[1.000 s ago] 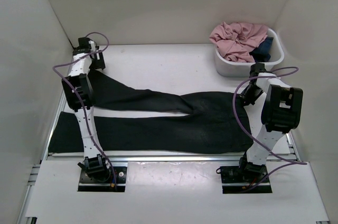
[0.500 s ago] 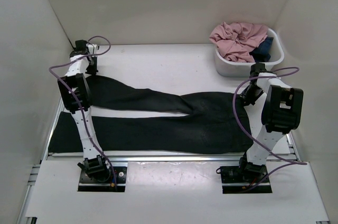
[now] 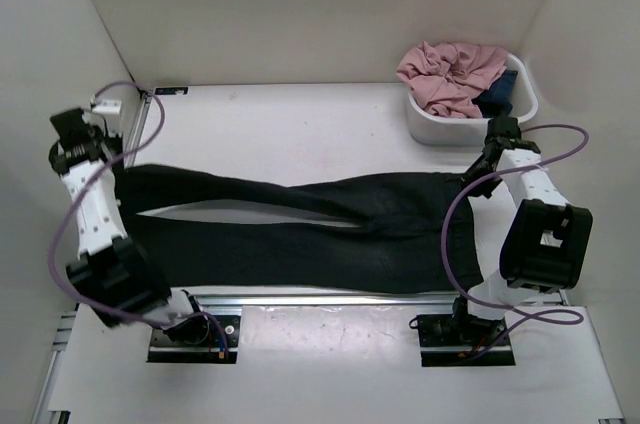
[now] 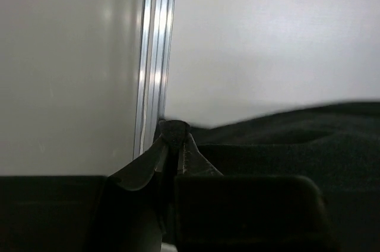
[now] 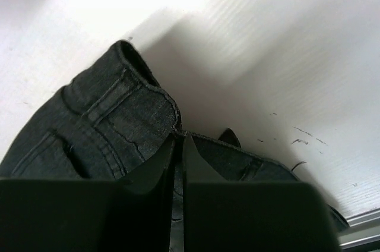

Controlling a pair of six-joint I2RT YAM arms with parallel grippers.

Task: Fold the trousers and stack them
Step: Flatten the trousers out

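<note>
The black trousers (image 3: 300,229) lie across the table, legs to the left and waist to the right. My left gripper (image 3: 112,166) is at the far leg's cuff, by the left wall. In the left wrist view this gripper (image 4: 174,136) is shut, with a fold of black cloth (image 4: 285,139) pinched at its tips. My right gripper (image 3: 484,166) is at the waist's far right corner. The right wrist view shows it (image 5: 178,136) shut on the waistband edge of the trousers (image 5: 101,127), beside a belt loop.
A white tub (image 3: 428,122) stands at the back right, holding a pink garment (image 3: 450,74) and a small dark blue one (image 3: 497,94). Walls close in the table on the left, back and right. A metal rail (image 4: 154,56) runs along the left edge, another (image 3: 330,299) along the front.
My left gripper closed on the far leg's cuff and swung left and nearer, dragging that leg toward the near one. The right gripper has shifted slightly right with the waist.
</note>
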